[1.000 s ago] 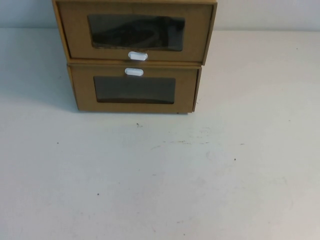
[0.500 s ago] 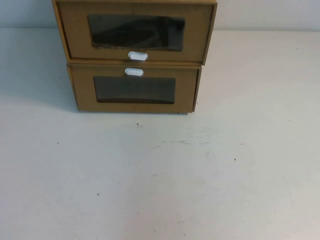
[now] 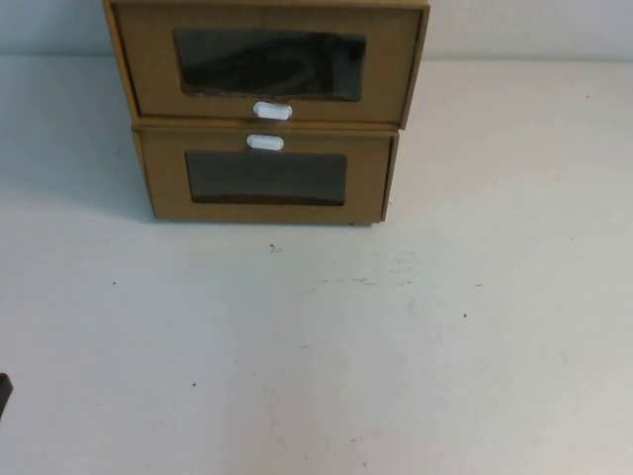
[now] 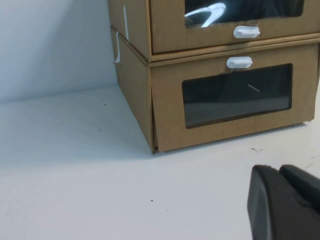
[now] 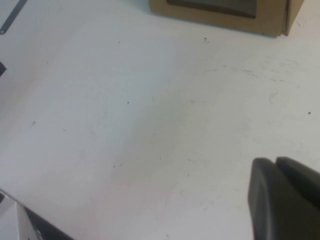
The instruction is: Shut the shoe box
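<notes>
Jaws: could not tell, left gripper [image 4: 285, 205] or right gripper [image 5: 282, 200]; both near, low.
Risk: pushing the lower box [image 3: 265, 176], not the shoe box [image 3: 267, 61].

lower cardboard box [image 3: 265, 178], white tab above window, white table [image 3: 326, 346]

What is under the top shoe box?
The top shoe box sits on a similar cardboard box, white tab above its window; contents hidden. Left claw and right claw hover over the table.
</notes>
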You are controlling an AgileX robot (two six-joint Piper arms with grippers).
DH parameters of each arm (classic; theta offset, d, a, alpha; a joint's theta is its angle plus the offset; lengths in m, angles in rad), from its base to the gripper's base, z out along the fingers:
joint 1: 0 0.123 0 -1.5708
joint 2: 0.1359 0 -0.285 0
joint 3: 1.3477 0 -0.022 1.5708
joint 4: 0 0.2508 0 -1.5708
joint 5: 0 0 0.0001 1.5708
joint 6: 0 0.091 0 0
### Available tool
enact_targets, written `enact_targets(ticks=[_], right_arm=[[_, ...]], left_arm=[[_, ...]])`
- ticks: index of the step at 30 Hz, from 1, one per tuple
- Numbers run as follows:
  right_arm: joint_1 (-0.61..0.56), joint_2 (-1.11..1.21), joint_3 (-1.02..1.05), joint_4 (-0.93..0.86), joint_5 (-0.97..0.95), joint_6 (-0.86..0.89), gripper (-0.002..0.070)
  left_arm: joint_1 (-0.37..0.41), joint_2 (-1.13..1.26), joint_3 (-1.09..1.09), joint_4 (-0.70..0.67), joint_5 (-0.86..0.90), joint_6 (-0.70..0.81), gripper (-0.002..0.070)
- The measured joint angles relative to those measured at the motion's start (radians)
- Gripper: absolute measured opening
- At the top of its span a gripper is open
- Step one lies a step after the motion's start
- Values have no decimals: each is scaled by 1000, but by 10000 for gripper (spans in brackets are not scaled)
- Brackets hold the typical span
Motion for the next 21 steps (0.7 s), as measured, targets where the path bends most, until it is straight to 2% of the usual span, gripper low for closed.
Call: enact_targets(ticks=[10,15,17,21], right_arm=[[0,0,0,-2,30,-4,-11],[-12,0,46,-124,-17,-4,-11],[-70,0,105,-199,-118,-5,-11],[-314,-7,298,-251,-429,-7,-11]], left_arm=[[0,0,0,0,4,0,-5],[0,0,0,0,4,0,-5],[0,0,0,0,4,0,-5],[0,0,0,0,4,0,-5]])
